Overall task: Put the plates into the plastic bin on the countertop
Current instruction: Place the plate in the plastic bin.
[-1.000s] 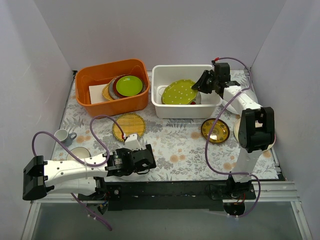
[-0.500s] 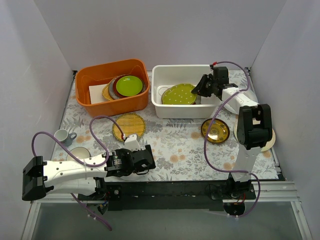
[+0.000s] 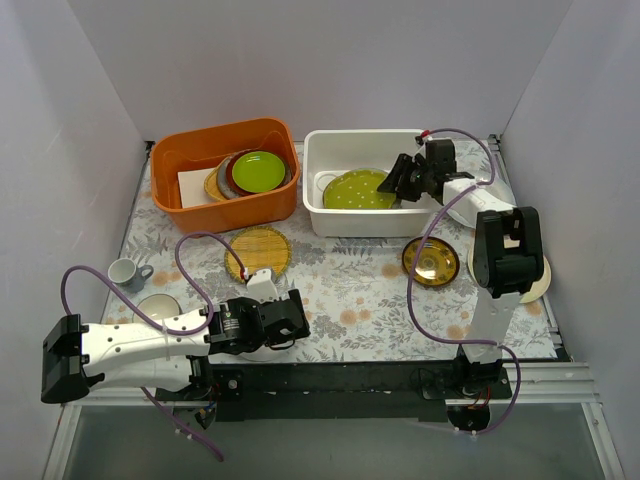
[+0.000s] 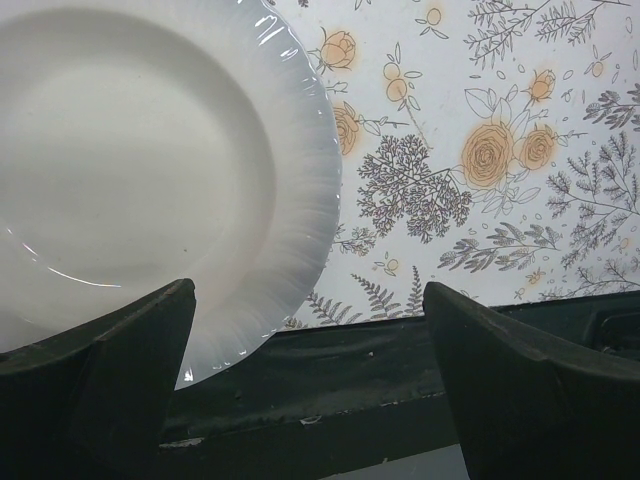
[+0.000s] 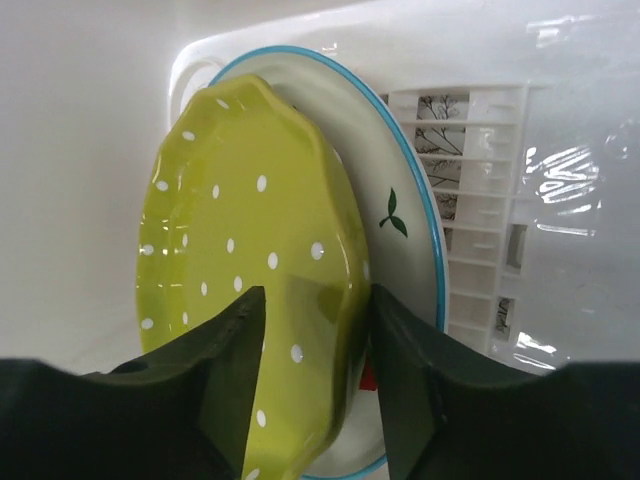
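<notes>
End effector (image 5: 315, 300) seemingly releases green dotted plate (image 5: 240, 250) in bin (image 5: 570, 230).

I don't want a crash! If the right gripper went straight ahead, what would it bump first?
The right gripper is releasing the green dotted plate; pushed straight on, that plate would probably press into the blue-rimmed plate beneath it in the bin. Depth is unclear.

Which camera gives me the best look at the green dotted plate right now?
Right wrist: the green dotted plate fills the frame, its rim between the fingers of the right pincer. Top external shows it small inside the white bin; left wrist misses it.
</notes>
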You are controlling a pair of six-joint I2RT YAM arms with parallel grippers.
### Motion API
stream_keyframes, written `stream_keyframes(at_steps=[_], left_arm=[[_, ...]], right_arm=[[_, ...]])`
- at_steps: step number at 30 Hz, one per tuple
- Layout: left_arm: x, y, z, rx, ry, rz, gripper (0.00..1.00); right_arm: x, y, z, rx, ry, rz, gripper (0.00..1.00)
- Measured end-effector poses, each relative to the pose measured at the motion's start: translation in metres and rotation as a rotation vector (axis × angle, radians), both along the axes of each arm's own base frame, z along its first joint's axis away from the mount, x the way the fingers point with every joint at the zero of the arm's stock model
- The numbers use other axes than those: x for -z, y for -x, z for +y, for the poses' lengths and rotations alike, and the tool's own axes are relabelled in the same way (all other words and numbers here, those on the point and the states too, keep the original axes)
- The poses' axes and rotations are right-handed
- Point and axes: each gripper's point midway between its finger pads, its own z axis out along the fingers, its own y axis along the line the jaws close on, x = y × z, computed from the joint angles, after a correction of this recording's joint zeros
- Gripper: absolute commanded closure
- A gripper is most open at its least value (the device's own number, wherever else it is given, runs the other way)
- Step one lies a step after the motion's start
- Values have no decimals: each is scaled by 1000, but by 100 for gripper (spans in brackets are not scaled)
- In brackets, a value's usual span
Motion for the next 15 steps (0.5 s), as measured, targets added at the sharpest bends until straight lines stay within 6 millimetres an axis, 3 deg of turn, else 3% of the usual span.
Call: stream_keyframes(at_steps=[4,7,15], left_arm=[[0,0,0,1,1,2,2],[0,1,0,3,1,5,2],[-1,2,1,5,4,9,2]], right_arm=[[12,10,1,-24,3,25,35],[7,13,2,-33,0,12,29],[-11,28,-1,-39,-5,-8,24]])
